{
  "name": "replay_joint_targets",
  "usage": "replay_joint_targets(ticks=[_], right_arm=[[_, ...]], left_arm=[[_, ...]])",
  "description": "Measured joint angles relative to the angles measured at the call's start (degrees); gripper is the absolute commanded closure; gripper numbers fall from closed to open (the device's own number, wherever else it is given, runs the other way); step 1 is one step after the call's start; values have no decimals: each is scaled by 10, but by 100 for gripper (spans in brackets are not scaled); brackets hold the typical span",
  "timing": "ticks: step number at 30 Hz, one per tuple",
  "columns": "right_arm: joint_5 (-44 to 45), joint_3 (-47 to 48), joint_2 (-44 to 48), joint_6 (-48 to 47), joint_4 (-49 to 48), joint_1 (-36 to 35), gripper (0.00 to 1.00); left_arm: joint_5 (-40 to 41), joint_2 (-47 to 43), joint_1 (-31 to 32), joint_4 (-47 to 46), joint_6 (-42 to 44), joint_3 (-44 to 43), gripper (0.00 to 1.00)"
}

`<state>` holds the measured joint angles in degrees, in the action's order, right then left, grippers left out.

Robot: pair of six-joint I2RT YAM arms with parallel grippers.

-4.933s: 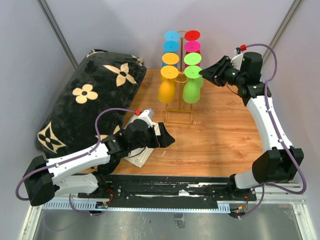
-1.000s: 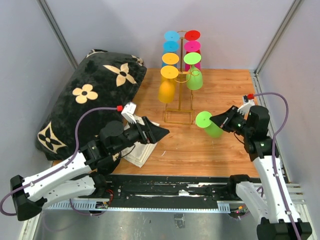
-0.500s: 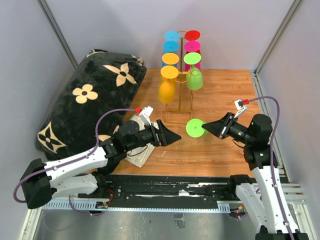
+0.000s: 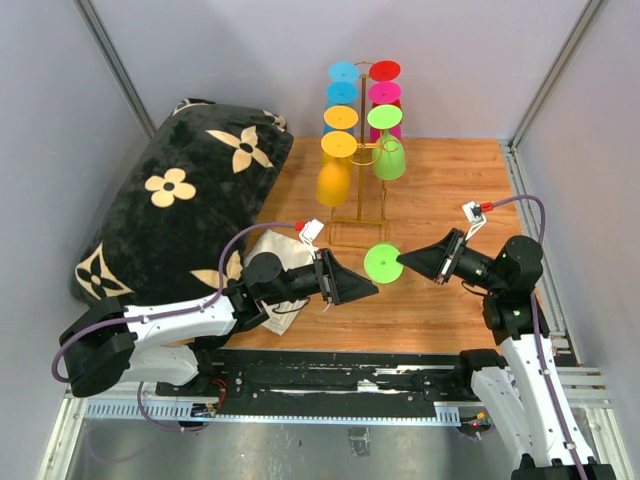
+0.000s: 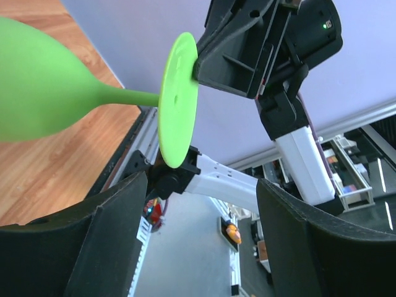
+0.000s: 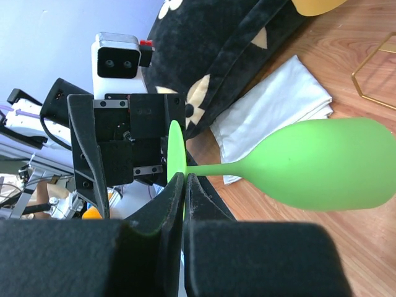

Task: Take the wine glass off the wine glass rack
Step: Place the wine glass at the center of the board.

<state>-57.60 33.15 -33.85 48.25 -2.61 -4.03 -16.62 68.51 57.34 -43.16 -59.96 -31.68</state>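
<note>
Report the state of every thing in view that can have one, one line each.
green wine glass, off the rack, held upside down in the air
right gripper, shut on the glass's foot
left gripper, open, facing the glass, not touching it
wine glass rack, upright, other glasses hanging on it
pillow, lying at the left
white cloth, folded, lying flat

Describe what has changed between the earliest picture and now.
The right fingers took the green wine glass off the rack and carried it toward the near edge, pinching its foot. The left fingers, open, swung right toward it. Other glasses, pillow, cloth stayed.
</note>
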Motion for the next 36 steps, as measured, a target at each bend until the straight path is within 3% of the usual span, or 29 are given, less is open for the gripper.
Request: replay_joint_targets(ticks=[2, 8, 13, 20, 26, 28, 29, 33, 34, 36], right_arm=[[-7, 0, -1, 2, -6, 0, 99], [-26, 0, -2, 2, -20, -16, 99], [-33, 3, -13, 1, -40, -24, 99], [-35, 3, -11, 1, -53, -39, 99], [-40, 1, -5, 0, -63, -40, 99], [-44, 1, -5, -5, -63, -40, 96], [-45, 1, -5, -8, -60, -40, 91], [-49, 5, 2, -41, -23, -40, 39], [-49, 9, 3, -52, -6, -40, 30], [-38, 26, 6, -87, 45, -40, 22]], left_arm=[[0, 5, 9, -10, -3, 0, 36], [19, 5, 13, -29, -3, -1, 47], [21, 17, 13, -44, -9, -7, 67], [19, 21, 13, -59, -11, -1, 73], [14, 29, 13, -61, 0, -1, 99], [14, 28, 13, -56, 16, -1, 99], [14, 28, 13, -52, 24, -1, 100], [13, 12, 13, -24, 69, -1, 99], [13, 5, 13, -18, 83, 0, 100], [11, -16, 13, 5, 123, 4, 100]])
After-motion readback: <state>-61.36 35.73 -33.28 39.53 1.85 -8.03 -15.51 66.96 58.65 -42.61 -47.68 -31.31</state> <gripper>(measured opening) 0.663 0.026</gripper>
